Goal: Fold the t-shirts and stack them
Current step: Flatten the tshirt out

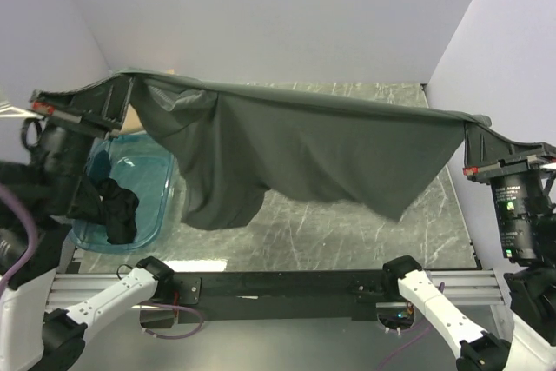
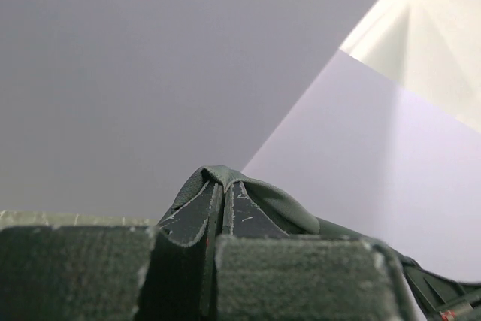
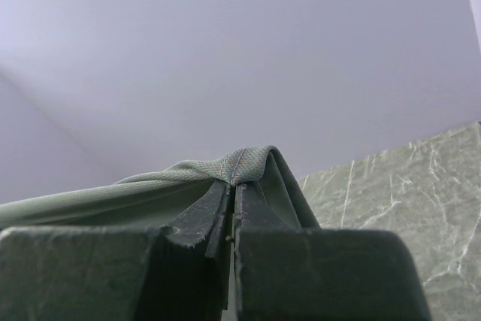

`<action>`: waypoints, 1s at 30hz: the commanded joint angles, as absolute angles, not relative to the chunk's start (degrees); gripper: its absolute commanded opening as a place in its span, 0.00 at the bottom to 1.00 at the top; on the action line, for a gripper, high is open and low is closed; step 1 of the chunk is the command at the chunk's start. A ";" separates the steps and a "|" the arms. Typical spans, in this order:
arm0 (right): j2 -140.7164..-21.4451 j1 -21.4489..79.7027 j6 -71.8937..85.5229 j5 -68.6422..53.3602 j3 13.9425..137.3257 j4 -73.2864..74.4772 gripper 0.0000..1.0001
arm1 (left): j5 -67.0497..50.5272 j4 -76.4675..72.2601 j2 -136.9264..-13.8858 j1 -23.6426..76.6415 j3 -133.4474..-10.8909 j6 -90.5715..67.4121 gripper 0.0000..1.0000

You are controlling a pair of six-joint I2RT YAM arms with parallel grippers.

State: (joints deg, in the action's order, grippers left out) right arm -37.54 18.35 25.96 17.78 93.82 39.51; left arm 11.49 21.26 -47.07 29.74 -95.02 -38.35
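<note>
Clamped shut, left gripper (image 2: 224,188) and right gripper (image 3: 233,186), on dark charcoal-grey cotton t-shirt (image 1: 295,145); stretched wide aloft, sagging, creased.

No legible text, label, brand, number or sign in any of the three views. Only tiny pale marks on the right arm's dark housing (image 1: 514,219), too small to read.
</note>
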 commanded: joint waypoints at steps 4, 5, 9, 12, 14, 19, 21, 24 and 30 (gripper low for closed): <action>-35.51 17.75 24.08 19.07 96.85 43.24 0.00 | 7.91 19.34 -44.30 29.27 -99.31 -34.72 0.01; -35.33 17.75 24.08 19.07 96.86 43.33 0.00 | 7.74 19.42 -44.30 29.18 -99.40 -34.54 0.01; -35.59 17.75 24.08 21.87 94.41 42.02 0.00 | 8.34 18.90 -45.61 29.18 -98.35 -34.19 0.01; -37.69 17.75 24.43 23.98 90.29 39.48 0.00 | 13.08 17.32 -48.59 29.18 -95.37 -33.58 0.01; -40.07 17.84 24.61 26.01 87.90 38.24 0.00 | 19.14 16.96 -53.24 29.18 -93.43 -32.61 0.01; -55.08 13.20 26.19 24.81 79.03 32.71 0.00 | 35.75 17.49 -75.07 28.57 -93.25 -28.83 0.01; -63.58 7.57 27.33 17.08 74.65 27.63 0.00 | 34.82 16.09 -83.19 26.99 -94.04 -26.38 0.02; -77.10 4.06 26.11 9.60 72.43 20.69 0.00 | 30.18 20.02 -102.25 24.26 -102.71 -26.02 0.17; -102.26 2.72 24.78 7.72 86.88 27.22 0.66 | 30.33 31.47 -127.44 24.17 -124.37 -25.41 0.99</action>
